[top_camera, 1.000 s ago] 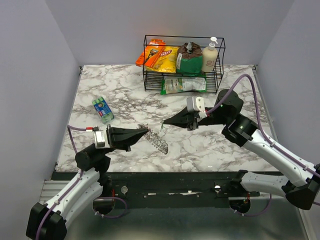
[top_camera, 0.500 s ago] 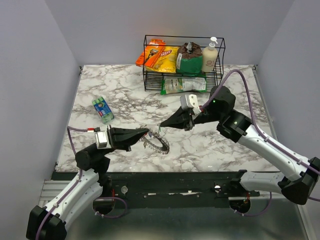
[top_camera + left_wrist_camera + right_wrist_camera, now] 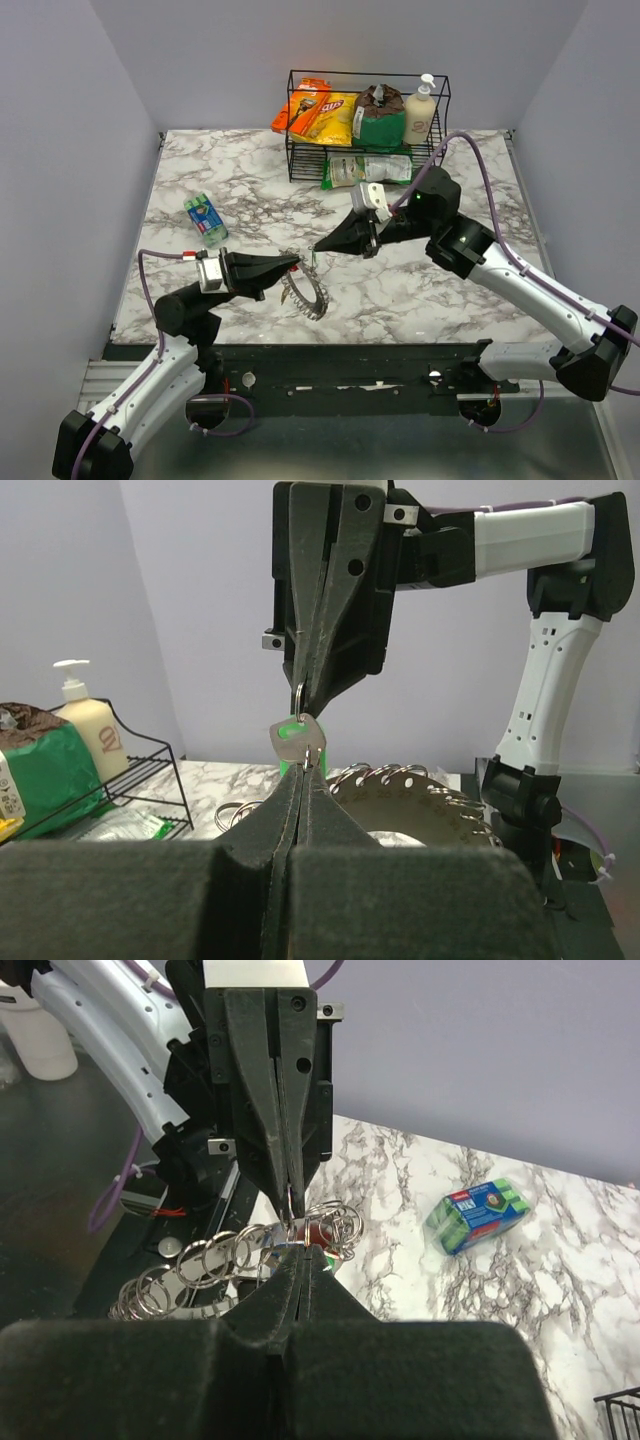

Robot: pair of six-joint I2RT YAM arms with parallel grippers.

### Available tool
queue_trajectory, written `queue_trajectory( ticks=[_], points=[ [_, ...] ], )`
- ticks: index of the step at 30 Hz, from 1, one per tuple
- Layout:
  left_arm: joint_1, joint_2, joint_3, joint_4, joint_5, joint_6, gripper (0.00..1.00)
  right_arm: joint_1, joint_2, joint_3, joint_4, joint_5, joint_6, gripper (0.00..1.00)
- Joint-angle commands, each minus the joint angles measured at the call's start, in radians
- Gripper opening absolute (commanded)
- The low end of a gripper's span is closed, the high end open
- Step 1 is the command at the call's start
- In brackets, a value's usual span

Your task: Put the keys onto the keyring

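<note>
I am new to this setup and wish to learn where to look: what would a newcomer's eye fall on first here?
The two black tools meet tip to tip over the near middle of the marble table: the left tool, shut, holds up the silvery coiled keyring, and the right tool, shut, pinches a green key beside it. At the far edge stands a wire rack with snack bags; a green packet lies left.

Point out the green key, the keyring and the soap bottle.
green key (image 3: 296, 738), left wrist view, its grey metal part.
keyring (image 3: 315, 303), top external view, lower coil edge.
soap bottle (image 3: 420, 112), top external view, its body.
</note>
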Motion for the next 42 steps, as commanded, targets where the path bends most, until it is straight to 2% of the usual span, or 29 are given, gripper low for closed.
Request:
queue_trajectory(
  ticks=[1, 14, 24, 30, 37, 38, 39, 40, 41, 42],
  points=[
    [-0.011, 0.002, 0.022, 0.013, -0.015, 0.028, 0.00, 0.018, 0.032, 0.049, -0.057, -0.032, -0.009, 0.01],
    [-0.015, 0.003, 0.029, -0.012, -0.037, 0.049, 0.00, 0.046, 0.045, 0.059, -0.108, -0.020, -0.038, 0.01],
    [-0.020, -0.003, 0.031, -0.024, -0.032, 0.058, 0.00, 0.046, 0.024, 0.035, -0.081, 0.034, -0.037, 0.01],
    [-0.018, -0.047, 0.051, -0.122, -0.035, 0.113, 0.00, 0.046, -0.022, 0.007, -0.043, 0.094, -0.040, 0.01],
    [-0.020, -0.098, 0.080, -0.233, -0.031, 0.166, 0.00, 0.046, -0.002, 0.007, -0.066, 0.065, -0.050, 0.01],
    [-0.014, -0.104, 0.080, -0.234, -0.029, 0.166, 0.00, 0.046, 0.001, 0.012, -0.073, 0.063, -0.055, 0.01],
    [0.046, -0.104, 0.076, -0.219, 0.018, 0.075, 0.00, 0.046, 0.012, 0.015, -0.091, 0.063, -0.064, 0.01],
    [0.095, -0.104, 0.059, -0.096, 0.023, 0.005, 0.00, 0.046, 0.018, 0.021, -0.103, 0.060, -0.070, 0.01],
    [0.167, -0.131, 0.039, -0.051, 0.021, -0.032, 0.00, 0.047, 0.025, 0.027, -0.118, 0.057, -0.076, 0.01],
    [0.175, -0.151, 0.024, -0.043, 0.026, -0.005, 0.00, 0.046, 0.033, 0.039, -0.135, 0.053, -0.083, 0.01]
  ],
)
